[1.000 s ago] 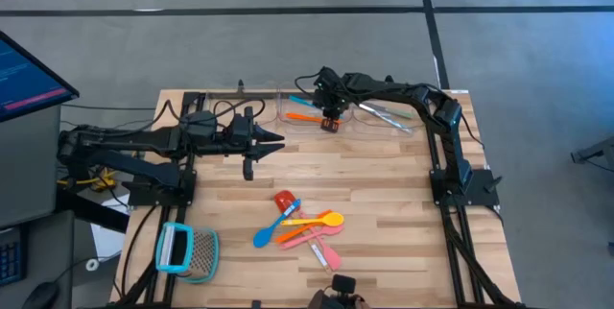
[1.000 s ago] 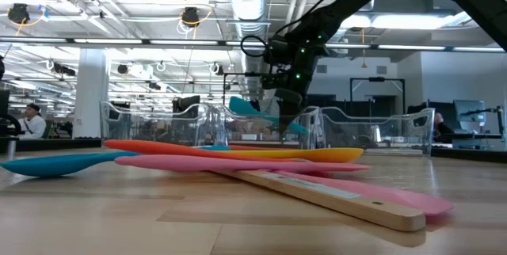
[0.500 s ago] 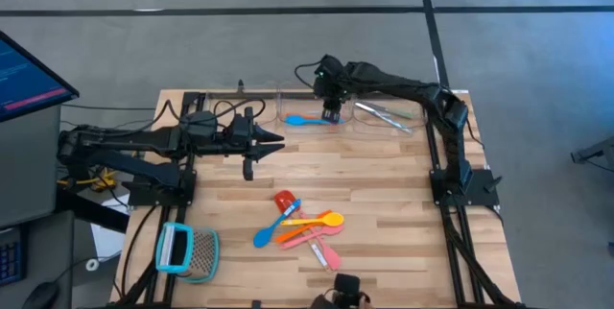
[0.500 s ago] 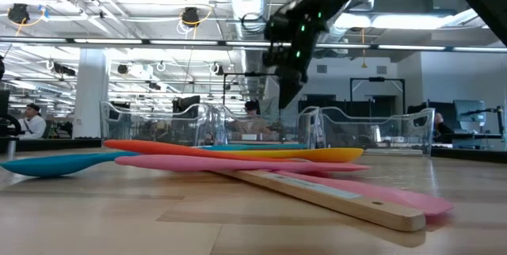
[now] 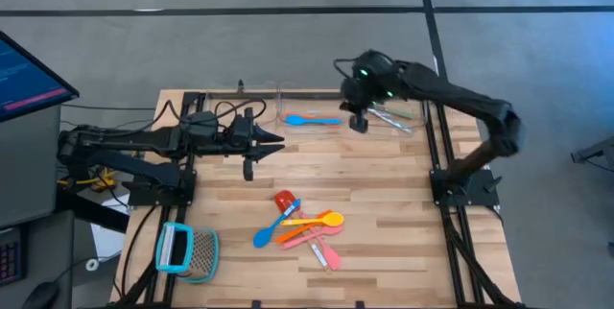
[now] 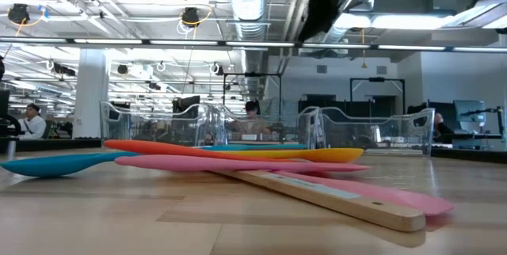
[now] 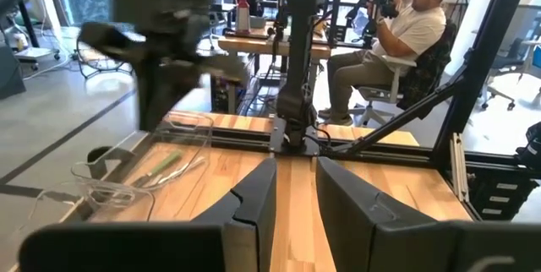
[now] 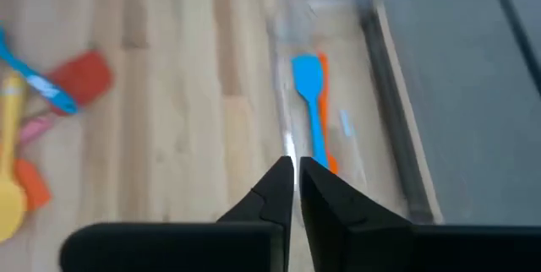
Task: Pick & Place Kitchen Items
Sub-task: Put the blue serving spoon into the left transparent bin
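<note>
The right hand [image 5: 359, 123] is raised above the far edge of the bench [image 5: 384, 203], just beside the clear trays. In the right wrist view its fingers [image 8: 279, 189] stand almost together with only a thin slit between them, and nothing is held.

A blue spatula [image 5: 312, 119] lies flat in a clear tray [image 5: 288, 98] at the far side of the bench. Its long axis runs across the bench, left to right, with the blade toward the left arm's side. The right wrist view shows an orange utensil [image 8: 325, 120] lying parallel to it and touching it along its length. A second clear tray [image 5: 408, 109], toward the right arm's side, holds silvery and green pieces [image 5: 384, 113] laid at a slant.

The remaining utensils form a crossed pile [image 5: 305, 227] on the near half of the bench: a red-headed spatula [image 5: 285, 201], a yellow spoon [image 5: 321, 219], blue, orange and pink pieces, most long axes running roughly left to right.

The left hand [image 5: 251, 163] waits over the left middle of the bench, its fingers [image 7: 254, 213] narrowly parted and empty. A teal-framed mesh tool [image 5: 187, 249] lies at the near left corner.
</note>
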Robot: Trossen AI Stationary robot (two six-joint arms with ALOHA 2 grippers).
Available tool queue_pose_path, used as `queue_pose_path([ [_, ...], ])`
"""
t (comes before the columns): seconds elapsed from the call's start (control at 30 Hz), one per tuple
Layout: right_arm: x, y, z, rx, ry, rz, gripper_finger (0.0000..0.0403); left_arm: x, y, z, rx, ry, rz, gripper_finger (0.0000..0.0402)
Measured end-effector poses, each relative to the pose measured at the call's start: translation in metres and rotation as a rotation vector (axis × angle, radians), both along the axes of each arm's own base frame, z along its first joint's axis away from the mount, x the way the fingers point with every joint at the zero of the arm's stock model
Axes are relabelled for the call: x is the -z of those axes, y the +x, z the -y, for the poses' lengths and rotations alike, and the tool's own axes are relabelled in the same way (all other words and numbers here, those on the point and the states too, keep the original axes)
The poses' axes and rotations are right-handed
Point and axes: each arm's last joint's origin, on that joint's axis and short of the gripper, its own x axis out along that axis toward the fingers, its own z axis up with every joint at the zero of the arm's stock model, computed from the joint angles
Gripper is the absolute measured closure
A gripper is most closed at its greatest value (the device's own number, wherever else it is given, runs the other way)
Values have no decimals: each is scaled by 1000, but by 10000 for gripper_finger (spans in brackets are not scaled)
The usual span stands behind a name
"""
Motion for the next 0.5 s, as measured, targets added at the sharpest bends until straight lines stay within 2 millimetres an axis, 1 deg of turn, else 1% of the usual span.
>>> queue_pose_path([
  [0.1, 4, -16, -22, -33, -38, 113, 394, 0, 0, 0, 1, 0, 0, 328],
  [0.2, 15, -31, -44, -58, -54, 228, 400, 0, 0, 5, 22, 19, -2, 338],
  [0.33, 36, -45, -72, -112, -54, 375, 395, 0, 0, 16, 76, 72, -7, 353],
  [0.5, 63, -57, -105, -210, -44, 565, 401, 0, -1, 28, 134, 82, -6, 366],
])
